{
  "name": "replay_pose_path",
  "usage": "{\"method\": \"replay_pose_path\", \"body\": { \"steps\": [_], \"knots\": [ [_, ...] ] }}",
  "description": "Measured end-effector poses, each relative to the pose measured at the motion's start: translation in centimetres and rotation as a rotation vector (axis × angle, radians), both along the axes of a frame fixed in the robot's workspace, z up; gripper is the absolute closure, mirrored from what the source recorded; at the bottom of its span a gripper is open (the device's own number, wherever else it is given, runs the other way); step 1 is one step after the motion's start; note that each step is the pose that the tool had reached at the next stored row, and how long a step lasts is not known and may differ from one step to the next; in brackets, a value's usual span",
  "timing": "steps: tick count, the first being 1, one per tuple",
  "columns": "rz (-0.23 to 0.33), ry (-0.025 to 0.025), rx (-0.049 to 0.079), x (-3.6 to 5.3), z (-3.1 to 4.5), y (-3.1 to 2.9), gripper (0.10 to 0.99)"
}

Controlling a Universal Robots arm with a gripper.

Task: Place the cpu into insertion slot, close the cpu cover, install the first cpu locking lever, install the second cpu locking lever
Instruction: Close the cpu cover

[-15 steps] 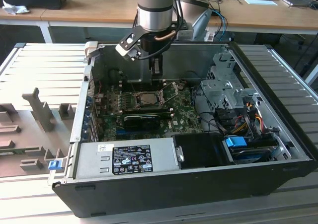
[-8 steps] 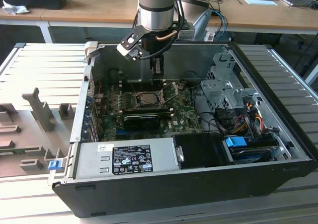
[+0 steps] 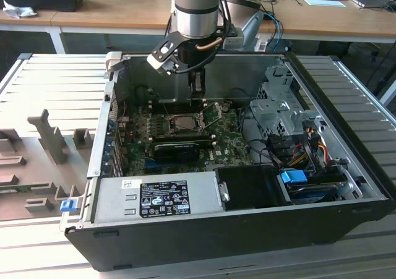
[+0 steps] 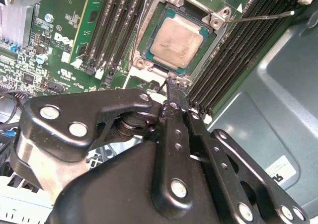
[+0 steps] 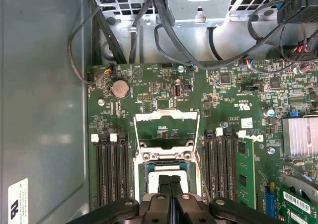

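The cpu (image 4: pixel 179 37), a grey-topped square chip, lies flat in the insertion slot (image 4: pixel 149 23) on the green board; in the exterior view the insertion slot (image 3: pixel 184 123) sits mid-case. The cpu cover (image 5: pixel 166 115), a thin silver frame, stands swung open at one side of the slot. One thin wire locking lever (image 4: pixel 261 17) sticks out free beside the slot. My gripper (image 4: pixel 172 81) is shut with nothing between its fingers, its tips hovering just over the slot's near rim; in the first wrist view the gripper (image 5: pixel 170 180) overlaps the cpu's edge.
Black memory slots (image 5: pixel 109 169) flank the socket on both sides. A long black card (image 3: pixel 179 150) lies in front of the socket in the exterior view. The drive cage (image 3: pixel 278 106), cables (image 3: pixel 303 149), power supply (image 3: pixel 158 195) and case walls (image 3: pixel 114 75) hem the board in.
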State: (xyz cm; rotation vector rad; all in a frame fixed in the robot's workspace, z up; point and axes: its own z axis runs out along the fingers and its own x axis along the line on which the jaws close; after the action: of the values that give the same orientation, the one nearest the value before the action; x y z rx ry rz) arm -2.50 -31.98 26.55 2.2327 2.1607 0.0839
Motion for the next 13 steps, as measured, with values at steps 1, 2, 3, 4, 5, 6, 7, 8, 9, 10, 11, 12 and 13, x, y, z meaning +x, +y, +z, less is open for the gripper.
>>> {"method": "replay_pose_path", "body": {
  "steps": [1, 2, 3, 4, 5, 6, 7, 8, 9, 10, 11, 12, 13],
  "knots": [
    [0.0, 0.0, 0.0, 0.02, 0.01, 0.0, 0.98],
    [0.0, 0.0001, 0.0, 0.03, 0.01, 0.0, 0.98],
    [0.0, 0.0, 0.0, 0.05, 0.01, 0.0, 0.98],
    [0.0, 0.0001, 0.0, 0.08, 0.01, 0.0, 0.98],
    [0.0, 0.0001, 0.0, 0.14, 0.02, 0.0, 0.98],
    [0.0, 0.0002, 0.0, 0.17, 0.02, 0.0, 0.98],
    [0.0, 0.0002, 0.0, 0.21, 0.03, 0.0, 0.98],
    [0.0, 0.0001, 0.0, 0.22, 0.02, 0.0, 0.98],
    [0.0, 0.0001, 0.0, 0.24, 0.03, 0.0, 0.98],
    [0.0, 0.0001, 0.0, 0.25, 0.03, 0.0, 0.98],
    [0.0, 0.0001, 0.0, 0.25, 0.03, 0.0, 0.98],
    [0.0, 0.0001, 0.0, 0.26, 0.03, 0.0, 0.98],
    [0.0, 0.0001, 0.0, 0.26, 0.03, 0.0, 0.98]
  ]
}}
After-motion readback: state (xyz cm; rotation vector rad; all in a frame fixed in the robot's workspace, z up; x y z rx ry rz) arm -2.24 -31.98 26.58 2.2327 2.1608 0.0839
